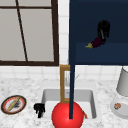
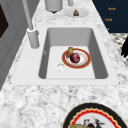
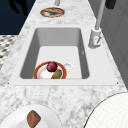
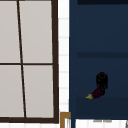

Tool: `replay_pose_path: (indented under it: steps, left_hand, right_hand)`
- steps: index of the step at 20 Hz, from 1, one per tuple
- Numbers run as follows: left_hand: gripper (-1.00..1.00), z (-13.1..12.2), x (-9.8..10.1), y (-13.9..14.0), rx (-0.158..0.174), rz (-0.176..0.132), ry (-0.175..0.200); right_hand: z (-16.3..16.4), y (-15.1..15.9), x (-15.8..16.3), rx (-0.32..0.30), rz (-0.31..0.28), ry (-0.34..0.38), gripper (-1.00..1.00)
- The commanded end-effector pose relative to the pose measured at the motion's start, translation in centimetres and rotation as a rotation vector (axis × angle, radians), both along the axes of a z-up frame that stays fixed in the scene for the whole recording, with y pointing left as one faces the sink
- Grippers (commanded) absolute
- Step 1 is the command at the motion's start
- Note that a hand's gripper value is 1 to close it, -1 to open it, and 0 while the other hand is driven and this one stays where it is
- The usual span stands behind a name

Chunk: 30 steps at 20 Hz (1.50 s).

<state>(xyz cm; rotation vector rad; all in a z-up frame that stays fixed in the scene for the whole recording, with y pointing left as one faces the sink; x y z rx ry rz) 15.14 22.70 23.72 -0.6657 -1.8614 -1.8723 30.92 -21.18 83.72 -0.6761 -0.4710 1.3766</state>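
Right hand [image 1: 103, 30] is raised inside the open dark blue wall cabinet [image 1: 100, 15], above and to the right of the sink [image 1: 47, 96]. Its fingers point downward and are curled round the dark end of an eggplant [image 1: 95, 42]. The eggplant is tilted, its green stem end pointing down and to the left, just above the cabinet shelf [image 1: 102, 53]; whether it touches the shelf cannot be told. The upper view shows the same hold: right hand [image 4: 102, 82] over the eggplant [image 4: 96, 93], stem end lowest.

Left hand [image 1: 39, 109] hangs low at the front left corner of the sink, fingers downward and loosely curled, holding nothing. It is well apart from the eggplant.

Inside the sink [image 2: 50, 37], in the left side view, lies an orange-rimmed plate [image 2: 85, 61] carrying a dark red round fruit [image 2: 75, 57] and a brownish piece of food [image 2: 70, 50] beside it. The drain [image 2: 60, 66] sits just beside the plate. The faucet [image 2: 32, 35] stands at the back edge.

On the counter [image 1: 25, 85] left of the sink rests a decorated plate [image 1: 5, 106] with a long tan item on it. To the right stand a white plate [image 1: 122, 112] with a small brown item and a grey container [image 1: 123, 82]. A window [image 1: 27, 32] is left of the cabinet. A large red ball [image 1: 62, 116] sits at the front of the sink in the front view.
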Motion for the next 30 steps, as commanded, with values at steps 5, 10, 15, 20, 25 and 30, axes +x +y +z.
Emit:
replay_pose_path:
  steps: [5, 10, 15, 20, 25, 30]
  left_hand:
    - [0.0, 0.0, 0.0, 0.0, 0.0, 0.0, 0.0]
    - [0.0, 0.0, 0.0, 0.0, 0.0, 0.0, 0.0]
    - [0.0, 0.0, 0.0, 0.0, 0.0, 0.0, 0.0]
    - [0.0, 0.0, 0.0, 0.0, 0.0, 0.0, 0.0]
    - [0.0, 0.0, 0.0, 0.0, 0.0, 0.0, 0.0]
    - [0.0, 0.0, 0.0, 0.0, 0.0, 0.0, 0.0]
  right_hand:
    - [-5.4, 0.2, 6.5, -0.023, -0.02, -0.007, 1.0]
    - [-9.5, 0.2, 10.7, -0.029, -0.023, -0.009, 1.0]
    - [-13.6, 0.2, 14.6, -0.04, -0.038, -0.018, 1.0]
    - [-17.7, 0.5, 17.8, -0.045, -0.066, -0.014, 1.0]
    - [-21.4, 0.4, 21.3, -0.062, -0.055, -0.013, 1.0]
    - [-21.4, 0.0, 24.0, -0.03, -0.057, 0.005, 1.0]
